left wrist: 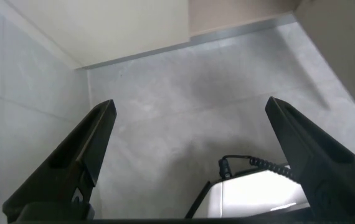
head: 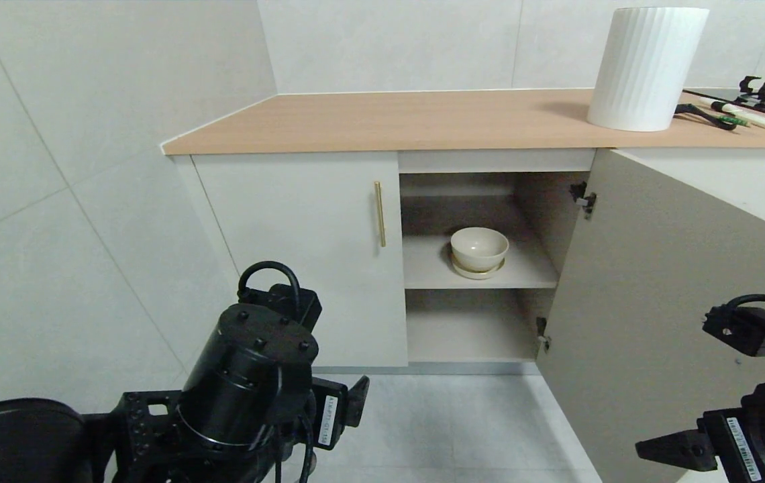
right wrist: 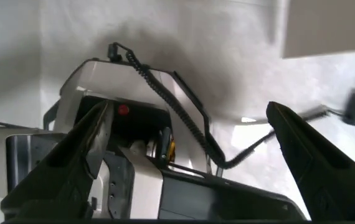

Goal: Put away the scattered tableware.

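Beside the spread, empty right gripper (right wrist: 190,107), the cabinet door (head: 657,302) is best pushed flat; the left gripper (left wrist: 190,106) is likewise spread.

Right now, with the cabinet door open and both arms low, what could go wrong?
The open cabinet door stands close beside the right end effector, so a careless swing may hit it. The bowl sits stacked on a plate near the front of the shelf; adding another piece there could push both off.
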You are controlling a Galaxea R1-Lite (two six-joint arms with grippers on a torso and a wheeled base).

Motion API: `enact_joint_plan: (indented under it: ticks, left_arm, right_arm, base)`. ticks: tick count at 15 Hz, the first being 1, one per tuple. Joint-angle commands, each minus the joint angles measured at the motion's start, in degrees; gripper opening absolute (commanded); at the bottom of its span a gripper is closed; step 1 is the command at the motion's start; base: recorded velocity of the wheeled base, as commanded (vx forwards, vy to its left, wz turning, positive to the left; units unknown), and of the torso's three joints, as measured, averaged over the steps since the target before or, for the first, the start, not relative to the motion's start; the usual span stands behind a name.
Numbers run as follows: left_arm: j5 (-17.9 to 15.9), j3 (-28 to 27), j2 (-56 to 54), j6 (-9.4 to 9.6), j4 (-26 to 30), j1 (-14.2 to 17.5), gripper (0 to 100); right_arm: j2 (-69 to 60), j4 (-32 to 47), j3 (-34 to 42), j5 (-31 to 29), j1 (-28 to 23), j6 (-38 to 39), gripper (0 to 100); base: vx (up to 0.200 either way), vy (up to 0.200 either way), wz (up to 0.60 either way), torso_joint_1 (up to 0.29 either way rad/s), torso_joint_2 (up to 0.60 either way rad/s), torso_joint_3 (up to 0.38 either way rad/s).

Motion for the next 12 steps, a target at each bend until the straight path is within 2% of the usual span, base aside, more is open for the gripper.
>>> enact_joint_plan:
  ticks: [1,4,8,12]
  left_arm:
    - [0.0,0.0,0.1,-0.01,-0.1,0.0,100]
    - [0.0,0.1,0.0,-0.01,-0.1,-0.1,100]
    - [0.0,0.1,-0.2,-0.01,-0.1,0.0,100]
    - [0.0,0.1,-0.3,-0.01,-0.1,0.0,100]
  right_arm:
    - [-0.1,1.9,-0.6,-0.3,0.0,0.0,100]
    - [-0.3,13.3,-5.4,-2.8,-1.1,0.1,100]
    - [-1.1,23.6,-10.9,-9.6,-8.3,-0.2,100]
    - [-1.5,24.7,-13.7,-13.8,-15.8,-0.9,100]
  base:
    - [0.0,0.0,0.0,0.0,0.0,0.0]
    - [0.0,0.0,0.0,0.0,0.0,0.0]
    - [0.0,0.0,0.0,0.0,0.0,0.0]
    - [0.0,0.0,0.0,0.0,0.0,0.0]
